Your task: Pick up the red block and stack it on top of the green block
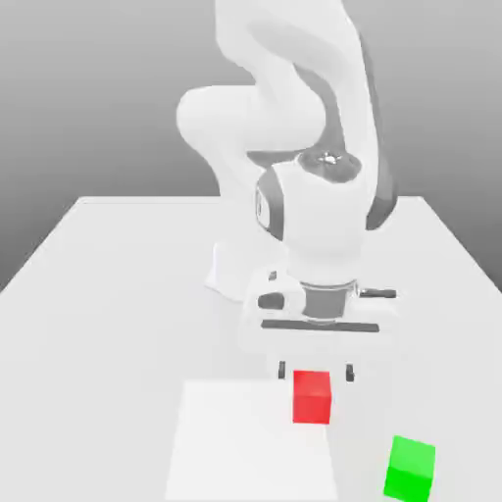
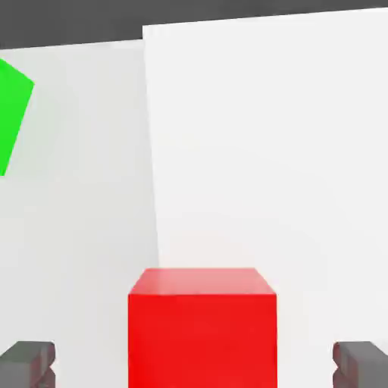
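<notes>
The red block (image 1: 312, 396) sits on the white table, at the right edge of a paler square patch. My gripper (image 1: 316, 372) hangs just behind and above it, open, its two dark fingertips (image 1: 282, 370) spread wider than the cube. In the hand view the red block (image 2: 201, 327) lies between the two grey fingertips (image 2: 29, 364), with clear gaps on both sides. The green block (image 1: 410, 469) rests on the table toward the exterior view's right and nearer the front edge, turned slightly; its corner, the green block (image 2: 11, 114), shows in the hand view.
The white table (image 1: 108, 294) carries a paler square patch (image 1: 250, 441) at the front. The arm's white base (image 1: 235, 270) stands behind the gripper. Grey backdrop lies beyond the table's far edge.
</notes>
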Controlling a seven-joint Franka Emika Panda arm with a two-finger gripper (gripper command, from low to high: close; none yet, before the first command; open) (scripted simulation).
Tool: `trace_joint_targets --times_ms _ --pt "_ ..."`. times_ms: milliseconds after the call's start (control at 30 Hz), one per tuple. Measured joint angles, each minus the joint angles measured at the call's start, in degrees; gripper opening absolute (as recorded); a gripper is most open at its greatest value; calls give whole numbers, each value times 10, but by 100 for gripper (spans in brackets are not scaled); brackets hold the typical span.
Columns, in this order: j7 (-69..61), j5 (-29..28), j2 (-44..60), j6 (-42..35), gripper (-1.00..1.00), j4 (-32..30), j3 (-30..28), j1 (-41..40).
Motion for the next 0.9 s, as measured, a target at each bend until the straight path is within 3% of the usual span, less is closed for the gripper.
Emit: trace_joint_targets --times_ms 167,200,433,667,900 --pt "36 -52 56 46 0 5 -48 35" --pt "38 -55 63 52 -100 5 -56 42" --pt "40 -57 63 53 -100 5 -57 43" --pt "-8 12 -7 -5 -100 -1 -7 10" --pt "-48 65 -74 -60 -100 -15 5 12"
